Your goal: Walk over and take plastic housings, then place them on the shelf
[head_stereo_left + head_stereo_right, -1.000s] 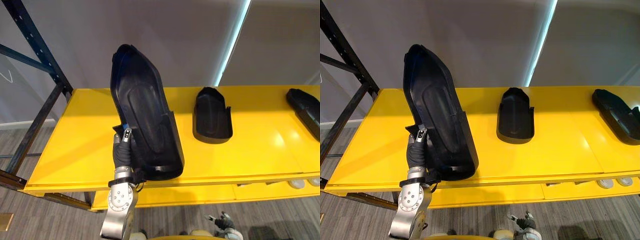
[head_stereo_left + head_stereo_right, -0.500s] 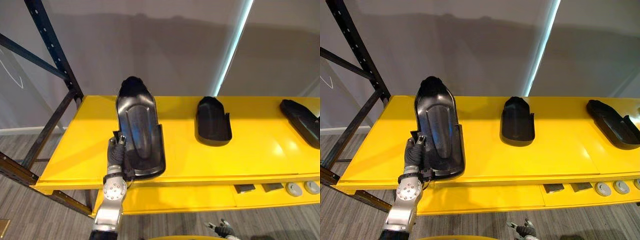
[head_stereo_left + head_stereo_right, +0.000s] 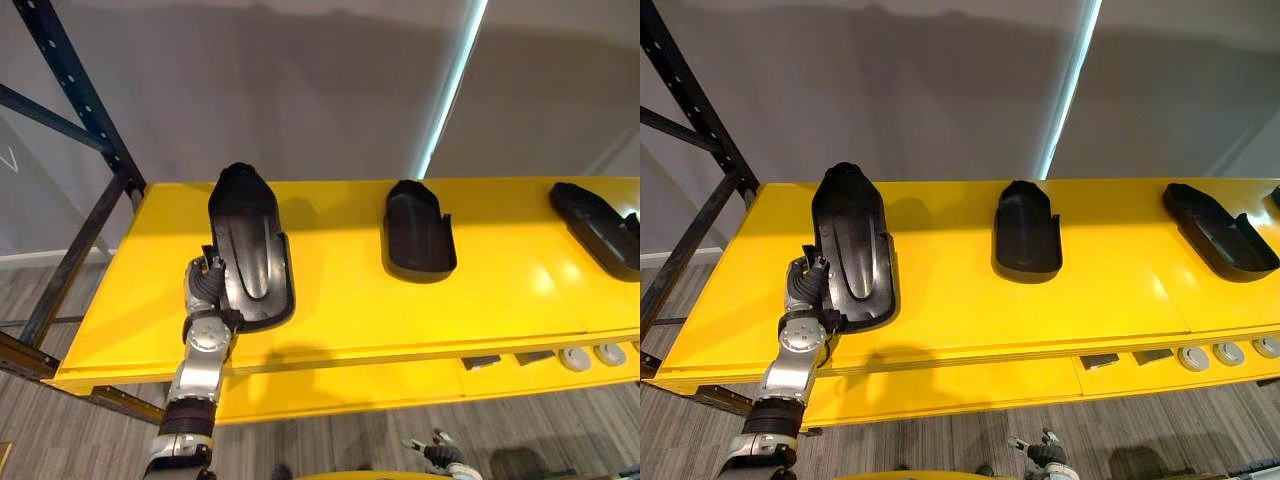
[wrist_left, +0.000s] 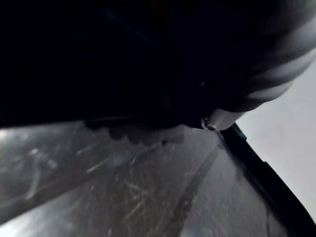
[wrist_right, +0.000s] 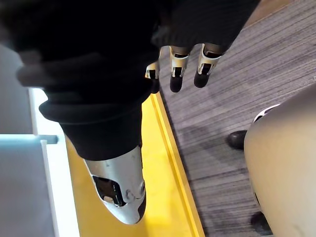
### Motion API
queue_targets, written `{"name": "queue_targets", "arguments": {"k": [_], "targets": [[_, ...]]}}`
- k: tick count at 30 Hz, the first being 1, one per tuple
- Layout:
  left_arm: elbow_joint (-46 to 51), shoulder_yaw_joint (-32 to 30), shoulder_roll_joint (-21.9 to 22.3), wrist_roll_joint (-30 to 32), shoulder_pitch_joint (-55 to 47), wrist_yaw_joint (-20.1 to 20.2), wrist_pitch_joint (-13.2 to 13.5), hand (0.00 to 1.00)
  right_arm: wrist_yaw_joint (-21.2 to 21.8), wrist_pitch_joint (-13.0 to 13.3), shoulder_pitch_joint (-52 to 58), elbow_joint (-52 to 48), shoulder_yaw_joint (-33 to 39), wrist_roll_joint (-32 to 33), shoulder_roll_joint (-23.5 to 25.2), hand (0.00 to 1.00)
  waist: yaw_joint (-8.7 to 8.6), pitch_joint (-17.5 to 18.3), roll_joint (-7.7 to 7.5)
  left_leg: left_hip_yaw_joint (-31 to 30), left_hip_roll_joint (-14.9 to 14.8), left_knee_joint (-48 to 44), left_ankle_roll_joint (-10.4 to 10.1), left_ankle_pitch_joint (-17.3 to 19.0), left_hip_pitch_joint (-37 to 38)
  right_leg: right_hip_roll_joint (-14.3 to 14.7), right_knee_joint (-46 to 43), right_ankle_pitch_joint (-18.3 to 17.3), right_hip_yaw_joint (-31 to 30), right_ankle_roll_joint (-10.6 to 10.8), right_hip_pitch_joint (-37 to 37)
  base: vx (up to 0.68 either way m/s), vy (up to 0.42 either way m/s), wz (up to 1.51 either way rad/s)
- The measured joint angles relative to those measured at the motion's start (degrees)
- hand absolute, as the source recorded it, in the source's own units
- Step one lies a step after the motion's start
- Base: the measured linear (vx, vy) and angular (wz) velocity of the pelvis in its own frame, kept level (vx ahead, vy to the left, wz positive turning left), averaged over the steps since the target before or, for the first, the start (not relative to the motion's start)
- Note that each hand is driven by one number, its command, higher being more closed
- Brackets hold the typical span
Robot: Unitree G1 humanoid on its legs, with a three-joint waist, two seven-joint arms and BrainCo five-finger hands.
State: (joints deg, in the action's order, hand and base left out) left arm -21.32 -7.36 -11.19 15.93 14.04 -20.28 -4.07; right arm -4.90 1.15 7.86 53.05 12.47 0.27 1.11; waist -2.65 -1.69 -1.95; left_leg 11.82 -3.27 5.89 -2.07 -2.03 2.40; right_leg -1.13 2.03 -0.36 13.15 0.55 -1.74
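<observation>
One hand does the work: your right hand (image 5: 177, 61) hangs low over the floor (image 5: 222, 103), fingers loose, holding nothing. Your left hand (image 3: 205, 287) reaches up at the front edge of the yellow shelf (image 3: 340, 305), arm stretched. Its thumb and fingers clamp the left rim of the black housing (image 3: 250, 250), which is still just above the shelf, probably ready for release. Farther along, well apart, sit a short housing (image 3: 418, 232) and a long housing (image 3: 597, 225), forming a row.
</observation>
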Motion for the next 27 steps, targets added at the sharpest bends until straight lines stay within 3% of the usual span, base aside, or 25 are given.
{"name": "queue_targets", "arguments": {"k": [15,18,25,26,27], "targets": [[-1.82,-2.29,-0.87,-1.25,5.75,-1.95,-0.47,0.0,0.08,0.0,-2.34,1.68,0.01,-0.34,-0.4,0.0,-1.34,-2.41,-0.27,-0.24,0.14,0.01,0.0,0.03,-0.4,0.06,1.11,0.56,-0.11,-0.23,-0.09,0.0,0.0,0.0],[6.14,-1.93,1.28,-3.08,3.79,-3.62,-0.15,0.0,0.07,0.01,-2.33,1.7,0.02,-0.32,-0.41,0.0,-1.28,-2.53,-0.33,-0.36,0.16,0.01,0.0,0.02,-0.42,0.04,1.1,0.61,-0.08,-0.24,-0.1,0.0,0.0,0.0],[30.99,6.12,3.79,-2.34,-10.91,-3.39,5.65,0.0,0.06,0.75,-2.16,2.25,0.9,0.34,-0.47,0.0,-0.71,-2.75,-0.09,-0.73,0.03,0.01,0.01,0.03,-0.55,-0.09,0.99,0.61,-0.12,-0.24,-0.16,0.0,0.0,0.0],[33.57,7.33,4.51,-1.41,-13.59,-3.27,6.54,1.0,0.06,0.82,-1.93,2.35,1.02,0.41,-0.47,0.0,-0.24,-2.76,-0.07,-0.73,-0.04,0.01,0.03,0.08,-0.71,-0.1,0.95,0.61,-0.26,-0.24,-0.16,0.0,0.0,0.0],[36.08,8.23,5.27,-0.44,-16.86,-2.79,7.26,1.0,0.06,0.88,-1.64,2.38,1.02,0.44,-0.49,0.0,0.39,-2.79,-0.03,-0.73,-0.4,0.02,0.04,0.31,-0.84,-0.09,0.83,0.58,-0.58,-0.22,-0.16,-0.02,0.004,-0.04]]}}
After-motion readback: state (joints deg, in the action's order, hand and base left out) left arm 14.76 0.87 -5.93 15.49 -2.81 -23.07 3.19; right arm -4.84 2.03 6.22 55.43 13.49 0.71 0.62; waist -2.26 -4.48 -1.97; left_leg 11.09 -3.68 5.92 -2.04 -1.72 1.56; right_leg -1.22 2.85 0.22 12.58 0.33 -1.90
